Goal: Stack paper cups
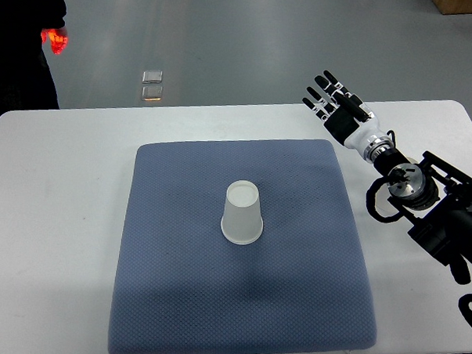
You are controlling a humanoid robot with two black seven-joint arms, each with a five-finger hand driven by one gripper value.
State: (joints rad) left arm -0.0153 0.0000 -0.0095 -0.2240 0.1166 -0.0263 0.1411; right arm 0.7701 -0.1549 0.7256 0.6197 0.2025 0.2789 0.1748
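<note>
A white paper cup [242,214] stands upside down near the middle of the blue-grey mat [183,300]; whether it is a single cup or several nested together cannot be told. My right hand [331,101] hovers over the table past the mat's far right corner, well apart from the cup. Its fingers are spread and hold nothing. The right arm [431,201] comes in from the right edge. The left arm is out of view.
The mat lies on a white table [62,216]. A person in dark clothing stands at the far left corner, with a hand [55,40] lit red. Two small square floor fittings [153,85] show beyond the table.
</note>
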